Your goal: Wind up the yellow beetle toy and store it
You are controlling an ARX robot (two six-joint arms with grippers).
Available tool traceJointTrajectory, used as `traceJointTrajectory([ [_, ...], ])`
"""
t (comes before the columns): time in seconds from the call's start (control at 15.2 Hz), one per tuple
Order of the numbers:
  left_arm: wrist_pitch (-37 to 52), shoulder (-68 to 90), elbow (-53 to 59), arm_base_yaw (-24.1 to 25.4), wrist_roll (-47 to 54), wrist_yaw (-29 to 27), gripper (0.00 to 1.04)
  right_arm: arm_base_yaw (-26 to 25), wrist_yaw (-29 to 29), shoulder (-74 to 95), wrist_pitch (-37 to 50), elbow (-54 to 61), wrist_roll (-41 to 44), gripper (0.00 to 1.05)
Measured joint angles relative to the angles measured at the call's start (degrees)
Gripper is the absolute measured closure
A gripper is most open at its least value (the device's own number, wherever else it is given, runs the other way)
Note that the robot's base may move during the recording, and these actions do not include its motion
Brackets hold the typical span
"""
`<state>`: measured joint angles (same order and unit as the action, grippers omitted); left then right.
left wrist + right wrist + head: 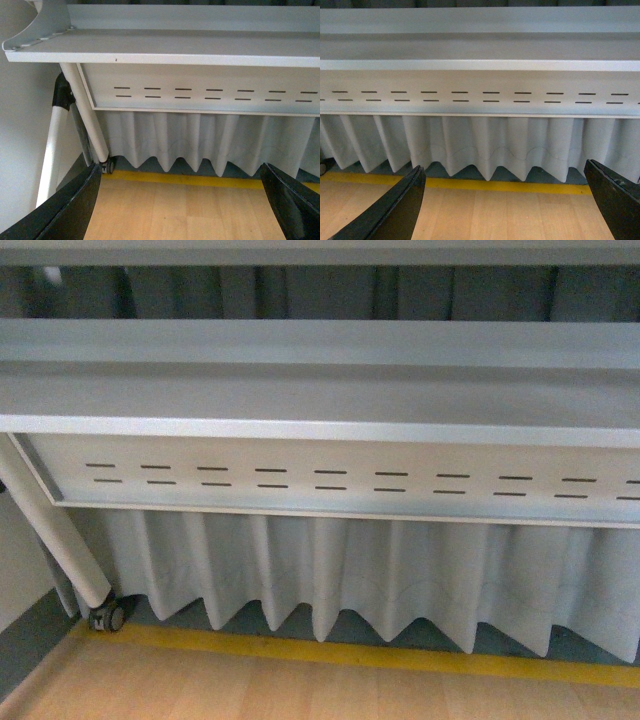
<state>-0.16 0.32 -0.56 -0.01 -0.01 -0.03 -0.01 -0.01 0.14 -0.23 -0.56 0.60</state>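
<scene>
The yellow beetle toy is out of view in all three views. My left gripper (182, 205) is open, its black fingers (65, 210) spread wide over wooden floor with nothing between them. My right gripper (505, 205) is open too, its dark fingers (395, 210) apart above the same light wood floor, empty. Neither arm shows in the front view.
A grey table (320, 390) with a slotted front panel (330, 480) fills the view ahead, its edge level with the cameras. Pleated white curtain (380, 580) hangs behind. A white table leg (55, 530) ends in a caster (108, 616). A yellow floor stripe (400, 655) borders the wood floor.
</scene>
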Motion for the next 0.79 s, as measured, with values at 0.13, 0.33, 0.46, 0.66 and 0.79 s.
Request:
traceJointTrajectory([
  [0.13,0.0,0.0,0.0,0.0,0.0,0.0,0.07,0.0,0.0,0.0,0.0,0.0,0.0,0.07],
  [0.33,0.0,0.02,0.0,0.0,0.0,0.0,0.07,0.0,0.0,0.0,0.0,0.0,0.02,0.07],
  [0.46,0.02,0.0,0.0,0.0,0.02,0.0,0.07,0.0,0.0,0.0,0.0,0.0,0.0,0.07],
  [0.66,0.0,0.0,0.0,0.0,0.0,0.0,0.07,0.0,0.0,0.0,0.0,0.0,0.0,0.07],
  [0.79,0.0,0.0,0.0,0.0,0.0,0.0,0.07,0.0,0.0,0.0,-0.02,0.0,0.02,0.07],
])
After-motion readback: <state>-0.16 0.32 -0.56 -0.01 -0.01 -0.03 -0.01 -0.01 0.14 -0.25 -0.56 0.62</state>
